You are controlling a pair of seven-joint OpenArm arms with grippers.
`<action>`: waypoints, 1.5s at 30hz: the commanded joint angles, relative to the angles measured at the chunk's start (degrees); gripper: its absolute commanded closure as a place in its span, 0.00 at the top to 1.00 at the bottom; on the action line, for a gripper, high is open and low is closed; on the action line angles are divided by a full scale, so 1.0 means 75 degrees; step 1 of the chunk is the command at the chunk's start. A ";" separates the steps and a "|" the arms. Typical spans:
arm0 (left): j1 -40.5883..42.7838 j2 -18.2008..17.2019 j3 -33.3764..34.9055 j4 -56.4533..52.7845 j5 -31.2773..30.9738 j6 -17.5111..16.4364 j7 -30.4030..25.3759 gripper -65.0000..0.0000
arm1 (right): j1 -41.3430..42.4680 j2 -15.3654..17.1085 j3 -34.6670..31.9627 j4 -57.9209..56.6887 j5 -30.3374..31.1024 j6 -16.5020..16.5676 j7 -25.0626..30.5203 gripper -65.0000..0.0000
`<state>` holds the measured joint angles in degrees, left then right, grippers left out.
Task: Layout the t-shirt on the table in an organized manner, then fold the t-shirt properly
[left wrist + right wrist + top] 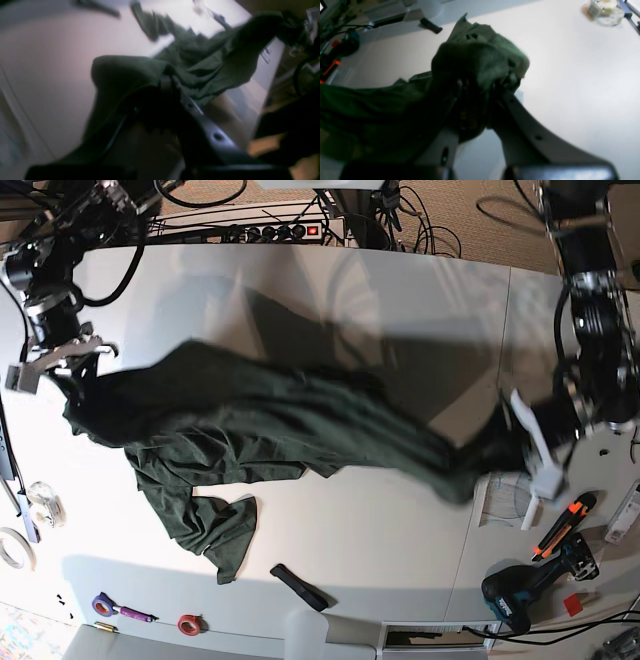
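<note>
Hanging between left and right jaws, both clamped on it, green t-shirt [290, 425]; glass jar [603, 12], contents unclear.

The white table [400, 520] carries the green t-shirt [250, 425], a black handle [297, 586] and red tape [187, 623].

I can read no text, label, brand or number on any of my three feeds: both wrist views are blurred, and the drill [518, 597] and small tools at the bench [380, 525] edge show no legible lettering.
</note>
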<state>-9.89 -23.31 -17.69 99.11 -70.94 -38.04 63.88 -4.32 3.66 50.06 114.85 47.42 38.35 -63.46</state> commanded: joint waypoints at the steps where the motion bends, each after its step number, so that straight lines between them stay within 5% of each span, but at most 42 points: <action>1: -0.0361 -0.0108 -0.0055 0.0122 -0.0064 -0.0009 -0.0335 0.00 | 0.0224 0.0210 -0.0041 0.0131 0.0003 -0.0082 0.0388 0.00; 5: -0.1137 -0.0108 0.0227 0.0114 0.0679 0.0017 -0.0857 0.00 | 0.0793 0.0431 -0.0542 0.0119 -0.1052 -0.0396 0.0866 0.00; 13: -0.2669 -0.0108 0.1941 -0.0210 0.2990 0.0941 -0.2165 0.00 | 0.2200 0.0854 -0.2206 -0.0702 -0.3127 -0.0985 0.1562 0.00; 21: -0.4406 -0.0003 0.2710 -0.1824 0.3891 0.1212 -0.2908 0.00 | 0.4473 0.1664 -0.3142 -0.3314 -0.4042 -0.1276 0.1935 0.00; 30: -0.6883 -0.0003 0.2707 -0.4776 0.3485 0.1096 -0.3331 0.00 | 0.7396 0.2157 -0.3270 -0.6280 -0.3815 -0.1300 0.2116 0.00; 38: -0.8218 -0.0006 0.2707 -0.5199 0.3281 0.1105 -0.3235 0.00 | 0.8746 0.2159 -0.3270 -0.6808 -0.2833 -0.1169 0.1539 0.00; 45: -0.8230 -0.0012 0.2707 -0.5199 0.2410 0.1102 -0.2098 0.00 | 0.8935 0.2159 -0.3267 -0.6706 -0.2031 -0.0883 0.0618 0.00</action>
<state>-69.19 -23.05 2.94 59.33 -51.72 -30.00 49.89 60.34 19.16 25.65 63.40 30.65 31.46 -61.04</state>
